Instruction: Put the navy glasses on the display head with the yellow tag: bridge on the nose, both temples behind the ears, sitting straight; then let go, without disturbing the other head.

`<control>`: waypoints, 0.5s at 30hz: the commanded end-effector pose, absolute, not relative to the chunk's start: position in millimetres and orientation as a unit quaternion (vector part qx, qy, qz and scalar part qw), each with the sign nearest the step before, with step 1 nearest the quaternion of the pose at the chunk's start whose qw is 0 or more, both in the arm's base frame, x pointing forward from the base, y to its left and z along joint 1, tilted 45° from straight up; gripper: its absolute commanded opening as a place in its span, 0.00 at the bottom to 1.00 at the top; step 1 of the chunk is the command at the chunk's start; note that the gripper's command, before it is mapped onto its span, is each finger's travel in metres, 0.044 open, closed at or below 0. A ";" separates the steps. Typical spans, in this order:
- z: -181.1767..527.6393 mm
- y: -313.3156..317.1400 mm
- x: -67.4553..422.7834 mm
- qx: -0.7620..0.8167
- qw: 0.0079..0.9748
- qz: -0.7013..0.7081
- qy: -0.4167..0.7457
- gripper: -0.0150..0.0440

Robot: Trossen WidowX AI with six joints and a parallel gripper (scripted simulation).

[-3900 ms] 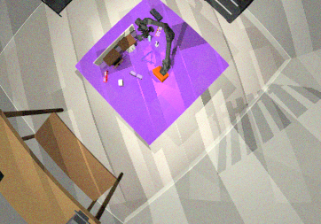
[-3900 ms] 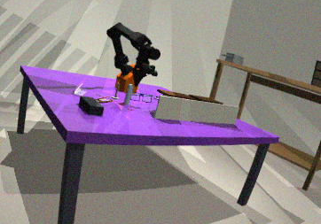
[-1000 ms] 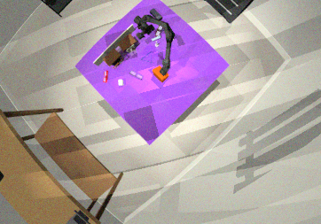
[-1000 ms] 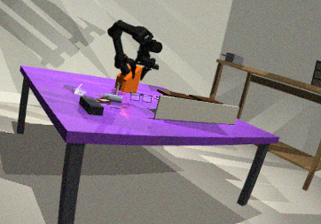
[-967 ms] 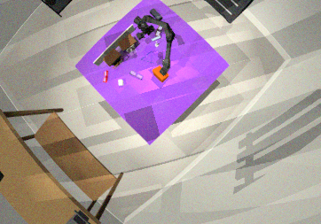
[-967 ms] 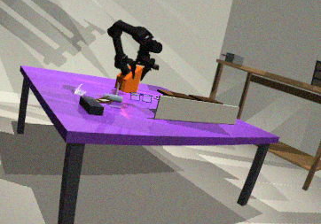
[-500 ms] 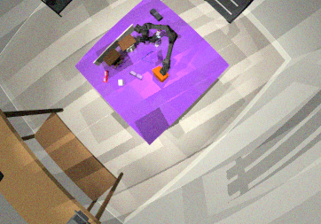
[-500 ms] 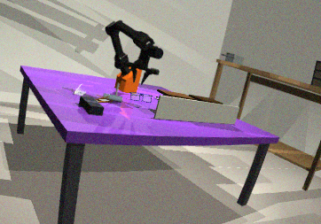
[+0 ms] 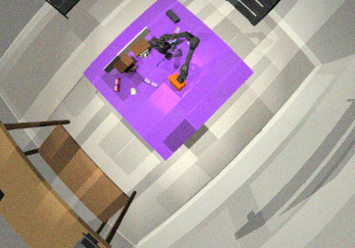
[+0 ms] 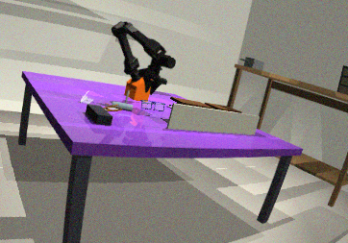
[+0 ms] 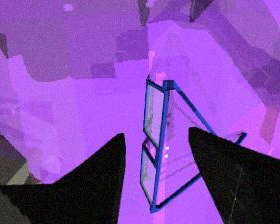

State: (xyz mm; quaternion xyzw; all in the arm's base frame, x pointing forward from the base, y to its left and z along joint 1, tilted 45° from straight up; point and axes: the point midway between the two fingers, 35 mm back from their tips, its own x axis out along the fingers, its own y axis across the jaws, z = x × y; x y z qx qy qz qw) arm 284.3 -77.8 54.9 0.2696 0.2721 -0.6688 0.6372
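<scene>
The navy glasses (image 11: 164,120) (image 10: 153,106) stand on the purple table with temples unfolded; in the wrist view the lens side is at left and the temples reach right. My gripper (image 11: 156,136) is open, one fingertip on each side of the glasses in that view, apparently above them and touching neither side. The exterior view shows the gripper over the table behind the glasses. The display heads are small in the top view, one pale (image 9: 145,55) and one dark (image 9: 129,70), beside brown blocks. No yellow tag can be made out. The heads are hidden in the exterior view.
A pale upright panel (image 10: 211,119) stands along the heads' far side in the top view. A black box (image 9: 173,16) (image 10: 98,114), orange-framed glasses (image 10: 111,109) and a pale cylinder (image 10: 122,106) lie on the table. A red-and-white item (image 9: 117,84) lies near the dark head.
</scene>
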 end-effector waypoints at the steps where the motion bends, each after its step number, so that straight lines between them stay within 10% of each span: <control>1: 46.0 -73.0 271.6 0.316 0.619 -0.683 0.227 0.59; 15: 45.6 -72.6 271.4 0.316 0.619 -0.683 0.227 0.46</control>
